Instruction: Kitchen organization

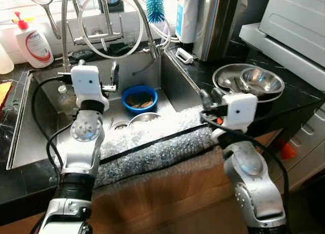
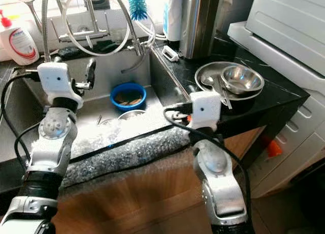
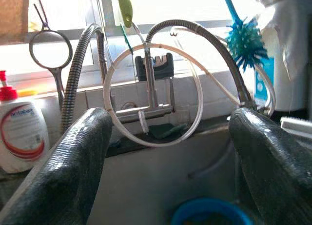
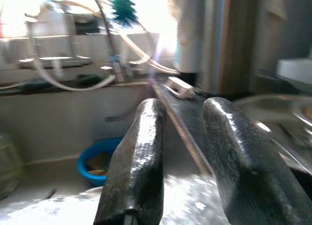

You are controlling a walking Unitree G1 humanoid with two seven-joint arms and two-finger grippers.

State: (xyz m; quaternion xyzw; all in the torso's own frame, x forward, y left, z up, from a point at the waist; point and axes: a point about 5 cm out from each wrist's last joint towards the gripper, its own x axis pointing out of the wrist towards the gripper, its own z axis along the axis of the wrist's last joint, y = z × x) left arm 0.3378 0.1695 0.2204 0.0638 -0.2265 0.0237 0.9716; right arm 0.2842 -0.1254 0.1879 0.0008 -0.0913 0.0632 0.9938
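Observation:
A blue bowl [image 1: 139, 98] with brown food scraps sits in the steel sink [image 1: 30, 137], beside a round steel dish [image 1: 144, 118] near the drain. My left gripper [image 1: 114, 74] hangs over the sink, up and to the left of the blue bowl. It is open wide with nothing between its fingers [image 3: 73, 171], and the bowl's rim [image 3: 209, 210] lies below them. My right gripper [image 1: 210, 98] hovers at the sink's right edge by the black counter. Its fingers [image 4: 139, 161] stand a narrow gap apart and hold nothing. Steel bowls [image 1: 261, 81] are stacked in a steel pan [image 1: 226, 76] on the counter.
Bubble wrap [image 1: 152, 147] covers the sink's front edge. Looped tap hoses [image 1: 117, 26], a blue brush [image 1: 155, 5] and a soap bottle [image 1: 31, 43] stand behind the sink. A steel canister [image 1: 218, 21] and a white appliance [image 1: 294, 26] are at the right.

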